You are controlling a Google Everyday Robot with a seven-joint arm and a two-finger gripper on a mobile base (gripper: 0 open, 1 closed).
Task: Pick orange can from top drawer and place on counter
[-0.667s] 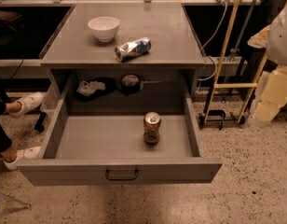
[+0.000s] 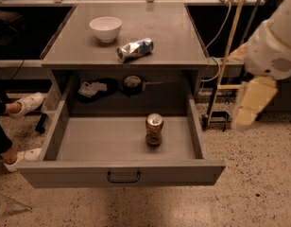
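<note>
The orange can (image 2: pixel 154 129) stands upright in the right half of the open top drawer (image 2: pixel 122 174), which is pulled fully out with its dark handle (image 2: pixel 123 177) at the front centre. The grey counter (image 2: pixel 174 37) sits above and behind the drawer. My gripper (image 2: pixel 252 104) hangs at the right edge of the view. It is outside the drawer's right wall, well to the right of the can and a little higher. It holds nothing that I can see.
On the counter stand a white bowl (image 2: pixel 106 28) and a crushed silver-and-blue can (image 2: pixel 135 49). Dark clutter (image 2: pixel 112 87) lies inside the drawer at its back. A wooden pole (image 2: pixel 228 56) and cables are at the right. A person's white shoes (image 2: pixel 23 105) are at the left.
My arm has swung further into view at the right and its pale lower part now hangs closer to the drawer's right side. The can and drawer have not moved.
</note>
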